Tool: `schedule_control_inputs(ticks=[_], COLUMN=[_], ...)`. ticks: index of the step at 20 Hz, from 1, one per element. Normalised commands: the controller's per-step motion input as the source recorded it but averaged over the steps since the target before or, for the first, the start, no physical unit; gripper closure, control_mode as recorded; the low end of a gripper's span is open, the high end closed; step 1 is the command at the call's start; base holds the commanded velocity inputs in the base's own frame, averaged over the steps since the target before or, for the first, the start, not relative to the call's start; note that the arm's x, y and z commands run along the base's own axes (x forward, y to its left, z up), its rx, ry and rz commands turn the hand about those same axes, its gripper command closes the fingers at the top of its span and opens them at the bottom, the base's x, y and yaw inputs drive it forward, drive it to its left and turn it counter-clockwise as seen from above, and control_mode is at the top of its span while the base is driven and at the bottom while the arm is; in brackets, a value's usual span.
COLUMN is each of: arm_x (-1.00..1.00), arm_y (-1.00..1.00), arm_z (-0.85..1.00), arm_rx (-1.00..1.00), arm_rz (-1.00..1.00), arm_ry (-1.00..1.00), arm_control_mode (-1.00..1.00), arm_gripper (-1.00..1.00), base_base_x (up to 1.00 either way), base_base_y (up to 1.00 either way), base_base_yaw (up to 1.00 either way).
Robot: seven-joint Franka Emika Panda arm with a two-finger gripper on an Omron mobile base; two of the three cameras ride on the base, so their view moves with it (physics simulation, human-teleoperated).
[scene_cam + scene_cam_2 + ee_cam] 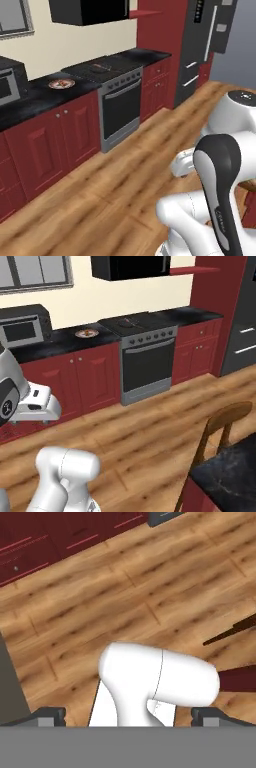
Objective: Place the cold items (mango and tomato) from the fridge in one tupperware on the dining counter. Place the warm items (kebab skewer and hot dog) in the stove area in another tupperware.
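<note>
My gripper (129, 716) points down at the wooden floor, and its two dark fingertips (50, 714) stand wide apart with nothing held between them. The dark fridge (200, 45) stands with a door open at the far right end of the red cabinets, also seen at the fridge (245, 331) edge in the right base view. The stove (107, 67) with its oven sits in the black counter run; the kebab skewer lies on the stove (142, 321). The mango, tomato and tupperware are out of view.
A plate (61, 83) with food rests on the black counter left of the stove. A microwave (22, 326) stands further left. A wooden chair (220, 426) and the dark dining counter (227, 471) are close at the right. Open wooden floor (115, 170) lies ahead.
</note>
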Motion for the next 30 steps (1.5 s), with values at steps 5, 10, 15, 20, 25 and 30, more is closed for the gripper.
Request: schedule_control_inputs(ticks=[5, 10, 15, 20, 25, 30], arm_x=[0.0, 0.0, 0.0, 0.0, 0.0, 0.0], arm_y=[0.0, 0.0, 0.0, 0.0, 0.0, 0.0], arm_z=[0.0, 0.0, 0.0, 0.0, 0.0, 0.0], arm_rx=[0.0, 0.0, 0.0, 0.0, 0.0, 0.0], arm_rz=[0.0, 0.0, 0.0, 0.0, 0.0, 0.0], arm_ry=[0.0, 0.0, 0.0, 0.0, 0.0, 0.0], arm_control_mode=[1.0, 1.0, 1.0, 1.0, 1.0, 1.0], arm_gripper=[-1.0, -1.0, -1.0, -1.0, -1.0, -1.0], base_base_x=[1.0, 1.0, 1.0, 1.0, 1.0, 1.0], base_base_y=[0.61, 0.11, -0.1, -0.36, -0.51, -0.44], base_base_yaw=[0.0, 0.12, 0.19, 0.26, 0.3, 0.32])
